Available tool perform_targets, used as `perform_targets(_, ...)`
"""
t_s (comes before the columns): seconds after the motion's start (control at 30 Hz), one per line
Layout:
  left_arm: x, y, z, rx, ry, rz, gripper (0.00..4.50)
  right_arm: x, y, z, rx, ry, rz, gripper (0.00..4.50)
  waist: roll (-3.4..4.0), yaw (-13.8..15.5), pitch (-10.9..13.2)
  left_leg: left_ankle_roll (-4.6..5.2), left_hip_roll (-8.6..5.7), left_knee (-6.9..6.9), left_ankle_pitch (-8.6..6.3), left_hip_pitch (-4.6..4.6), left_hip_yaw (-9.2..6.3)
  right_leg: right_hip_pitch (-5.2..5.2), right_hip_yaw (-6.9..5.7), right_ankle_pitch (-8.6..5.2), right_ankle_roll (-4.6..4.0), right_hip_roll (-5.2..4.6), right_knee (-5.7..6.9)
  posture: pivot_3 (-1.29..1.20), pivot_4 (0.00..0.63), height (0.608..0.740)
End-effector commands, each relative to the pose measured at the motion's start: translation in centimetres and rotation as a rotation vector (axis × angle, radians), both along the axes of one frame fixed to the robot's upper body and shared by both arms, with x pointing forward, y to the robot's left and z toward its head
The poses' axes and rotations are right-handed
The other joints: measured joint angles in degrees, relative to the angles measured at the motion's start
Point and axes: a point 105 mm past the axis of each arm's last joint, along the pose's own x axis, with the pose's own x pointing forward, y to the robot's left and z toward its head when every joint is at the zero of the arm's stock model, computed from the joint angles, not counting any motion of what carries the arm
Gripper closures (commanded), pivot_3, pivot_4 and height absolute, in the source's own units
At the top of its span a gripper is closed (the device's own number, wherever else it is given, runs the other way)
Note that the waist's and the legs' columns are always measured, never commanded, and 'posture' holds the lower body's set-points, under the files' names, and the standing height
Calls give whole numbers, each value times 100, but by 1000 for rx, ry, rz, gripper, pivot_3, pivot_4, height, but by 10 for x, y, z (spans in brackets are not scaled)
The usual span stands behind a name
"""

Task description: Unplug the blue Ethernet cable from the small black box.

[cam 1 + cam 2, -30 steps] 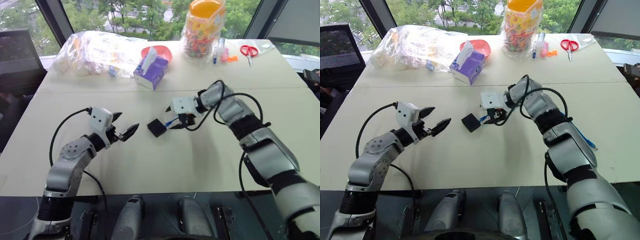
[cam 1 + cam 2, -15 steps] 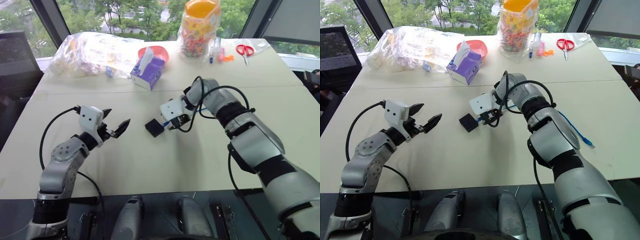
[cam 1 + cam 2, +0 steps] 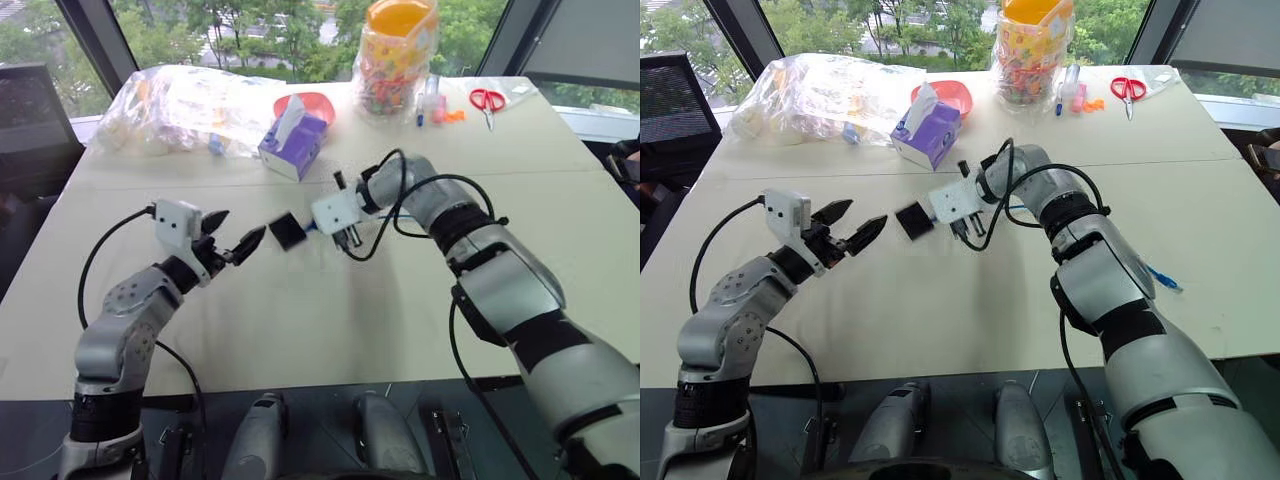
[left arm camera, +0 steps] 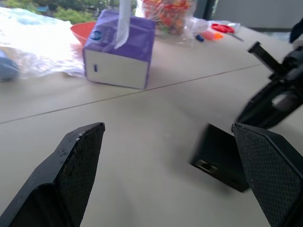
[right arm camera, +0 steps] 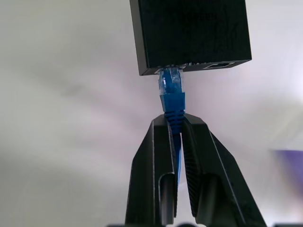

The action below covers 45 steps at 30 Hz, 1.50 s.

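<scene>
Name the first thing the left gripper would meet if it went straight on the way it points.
Probably the small black box, just beyond the open left gripper; depth is hard to judge.

The small black box (image 3: 912,220) sits mid-surface between the left hand (image 3: 853,225) and the right hand (image 5: 174,127), the blue Ethernet cable (image 5: 172,97) plugged into its right side. Far behind stands a tissue box (image 3: 930,133) (scissors (image 3: 1129,90) far right).
</scene>
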Motion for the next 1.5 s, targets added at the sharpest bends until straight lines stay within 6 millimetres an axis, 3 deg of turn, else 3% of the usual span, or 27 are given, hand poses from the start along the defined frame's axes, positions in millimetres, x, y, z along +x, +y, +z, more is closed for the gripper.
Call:
perform_targets(0.03,-13,-15,10,-49,42,-139,0,5,-15,34,199,-286,-19,4479,0,25,0,0,0,-1,0,-3,-1,0,-1,0,0,0,-1,0,150,726)
perform_targets(0.2,-15,-23,18,-66,95,-257,0,-22,-36,22,302,-466,27,4479,-4,24,-2,0,-2,3,0,-6,-1,0,1,-1,-2,0,-5,0,150,726)
perform_targets(0.47,-19,-35,26,-56,149,-437,0,-66,-37,12,395,-609,49,4479,-3,-51,-1,1,0,3,1,2,3,-1,10,-1,-2,3,2,0,150,726)
perform_targets(1.07,-8,-44,38,-35,44,-483,0,-77,-33,23,413,-630,62,4479,-6,7,-2,1,0,17,2,4,4,15,12,-12,-23,1,-7,0,150,726)
perform_targets(1.17,-7,-48,40,-46,33,-489,778,-78,-32,21,407,-619,69,4500,-6,8,-2,2,0,17,2,4,4,15,12,-12,-23,1,-7,0,150,726)
perform_targets(1.4,-4,-51,42,-68,17,-485,3849,-80,-31,17,393,-592,78,4500,-6,6,-2,2,0,17,2,4,4,15,12,-12,-22,1,-7,0,150,726)
perform_targets(1.5,-4,-51,40,-65,22,-483,4024,-81,-31,16,388,-582,82,4500,-6,8,-2,2,0,17,2,4,5,16,12,-12,-22,1,-8,0,150,726)
